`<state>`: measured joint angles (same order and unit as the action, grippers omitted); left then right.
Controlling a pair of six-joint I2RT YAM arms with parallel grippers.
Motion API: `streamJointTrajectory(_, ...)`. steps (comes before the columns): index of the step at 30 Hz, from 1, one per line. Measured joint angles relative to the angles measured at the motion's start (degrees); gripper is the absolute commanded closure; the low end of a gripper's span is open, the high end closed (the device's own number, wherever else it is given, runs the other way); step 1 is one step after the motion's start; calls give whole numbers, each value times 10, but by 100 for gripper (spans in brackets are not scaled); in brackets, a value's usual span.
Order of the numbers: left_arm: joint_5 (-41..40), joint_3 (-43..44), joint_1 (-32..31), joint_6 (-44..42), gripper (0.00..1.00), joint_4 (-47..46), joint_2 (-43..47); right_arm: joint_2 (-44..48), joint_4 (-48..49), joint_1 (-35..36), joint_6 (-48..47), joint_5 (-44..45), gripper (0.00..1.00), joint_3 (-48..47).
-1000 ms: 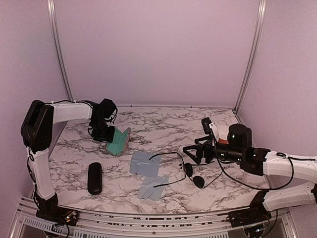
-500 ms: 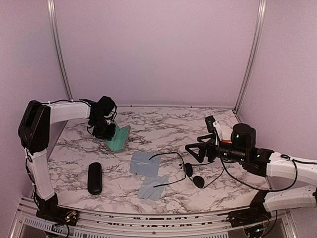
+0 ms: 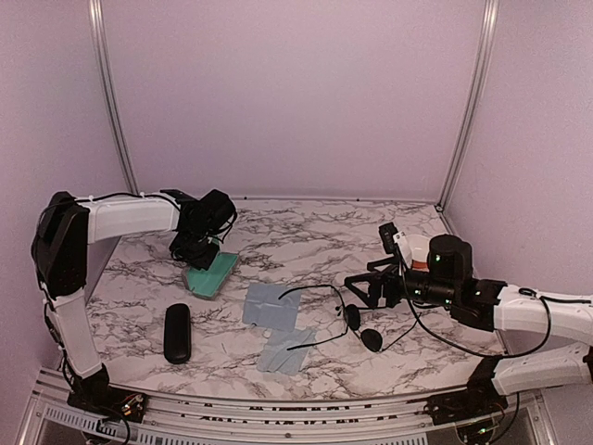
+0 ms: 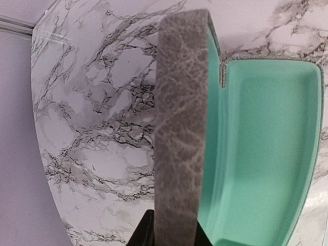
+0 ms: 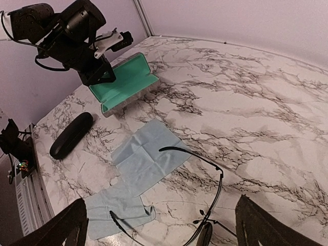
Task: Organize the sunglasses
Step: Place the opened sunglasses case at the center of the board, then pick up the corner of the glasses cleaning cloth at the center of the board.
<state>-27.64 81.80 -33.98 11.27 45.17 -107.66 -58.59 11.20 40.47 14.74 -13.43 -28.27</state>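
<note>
One pair of thin black wire sunglasses point(image 3: 345, 318) lies unfolded on the marble table, with its dark lenses toward the right arm. It also shows in the right wrist view point(image 5: 219, 185). A second pair lies against the first, its arms pointing the other way. My right gripper point(image 3: 364, 288) is open and empty, hovering just right of and above the sunglasses, which lie below its spread fingers point(image 5: 59, 231). My left gripper point(image 3: 198, 245) is shut on the lid point(image 4: 182, 128) of the grey rectangular case point(image 3: 211, 274). The case lies open with its teal lining point(image 4: 269, 154) up.
A glossy black oval case point(image 3: 177, 332) lies at the front left. Two pale blue cloths point(image 3: 270, 305) point(image 3: 283, 350) lie left of the sunglasses, under the arm tips. Walls and metal posts close in the back and sides.
My left gripper has risen a little and tipped the grey case from standing to lying flatter and open. My right gripper has drifted slightly over the sunglasses, still open.
</note>
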Motion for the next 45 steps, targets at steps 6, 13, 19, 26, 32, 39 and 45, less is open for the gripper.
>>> streamJointTrajectory(6,-21,-10,-11,-17,70,6,-10,0,3,0,0,0,3,1)
streamJointTrajectory(13,-29,-12,-24,-16,58,6,-12,0,3,0,0,-2,3,1)
streamJointTrajectory(19,4,13,-32,-11,48,12,-2,-16,1,0,0,-6,4,-4)
streamJointTrajectory(26,62,63,-33,4,48,15,63,-81,-52,7,0,25,6,-75)
streamJointTrajectory(32,122,70,-49,39,52,1,88,-149,-139,23,-22,89,7,-159)
streamJointTrajectory(39,208,65,-90,93,57,-57,29,-188,-208,24,-45,159,7,-207)
streamJointTrajectory(45,230,66,-97,118,62,-78,-61,-181,-223,24,-45,174,7,-193)
